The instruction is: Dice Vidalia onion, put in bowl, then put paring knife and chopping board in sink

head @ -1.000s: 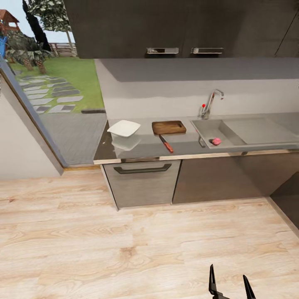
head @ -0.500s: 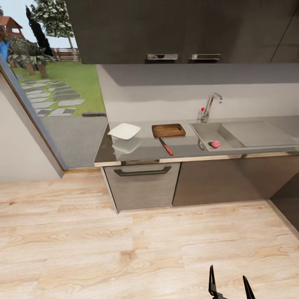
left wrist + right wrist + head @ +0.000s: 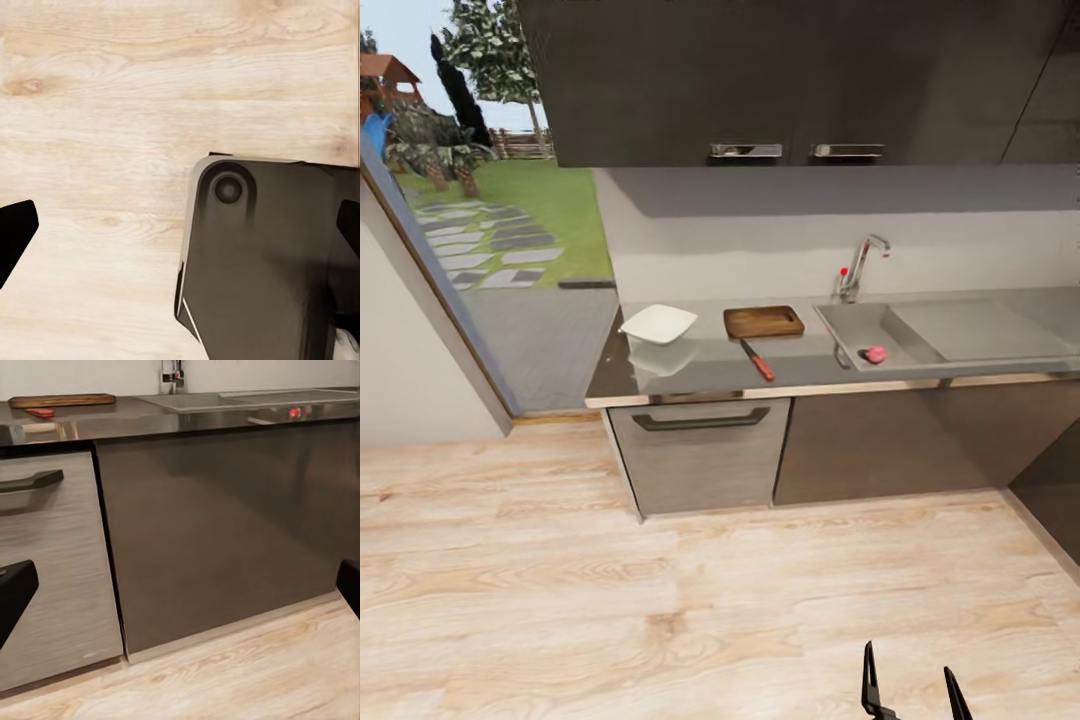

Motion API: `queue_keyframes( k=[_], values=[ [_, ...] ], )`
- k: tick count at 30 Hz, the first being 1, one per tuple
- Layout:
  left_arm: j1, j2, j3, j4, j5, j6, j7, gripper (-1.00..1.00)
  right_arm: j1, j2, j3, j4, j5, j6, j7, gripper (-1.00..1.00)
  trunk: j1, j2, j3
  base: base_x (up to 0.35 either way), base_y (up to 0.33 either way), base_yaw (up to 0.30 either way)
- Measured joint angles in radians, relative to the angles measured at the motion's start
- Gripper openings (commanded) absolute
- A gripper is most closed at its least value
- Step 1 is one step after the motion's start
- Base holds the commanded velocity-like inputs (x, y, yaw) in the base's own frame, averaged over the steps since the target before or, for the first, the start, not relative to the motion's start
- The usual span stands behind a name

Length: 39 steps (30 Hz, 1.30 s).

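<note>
Head view: right pincer (image 3: 914, 690) at bottom edge, fingers spread, nothing between them, over wood floor (image 3: 660, 600), well apart from bench (image 3: 700, 365). On bench: bowl (image 3: 658, 324) at left end, chopping board (image 3: 763, 321) beside it toward sink (image 3: 880, 335), paring knife (image 3: 758, 360) just in front of board. Vidalia onion (image 3: 875, 354) lies in sink basin near front wall; tap (image 3: 857, 265) behind.

Left wrist view: left pincer (image 3: 180, 232) released, tips wide apart, above floor and dark robot base (image 3: 262, 262).

Right wrist view: pincer tips wide apart, empty, facing cabinet fronts (image 3: 217, 532); board, knife handle, red spot at sink edge seen along bench top.
</note>
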Motion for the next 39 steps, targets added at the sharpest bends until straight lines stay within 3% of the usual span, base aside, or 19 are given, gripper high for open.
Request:
queue_keyframes(
  k=[39],
  values=[
    [0.000,0.000,0.001,-0.001,0.000,0.000,0.007,1.00,0.000,0.000,0.001,0.014,0.000,0.000,0.000,1.00,0.000,0.000,0.062,0.012,-0.303,0.000]
  ],
)
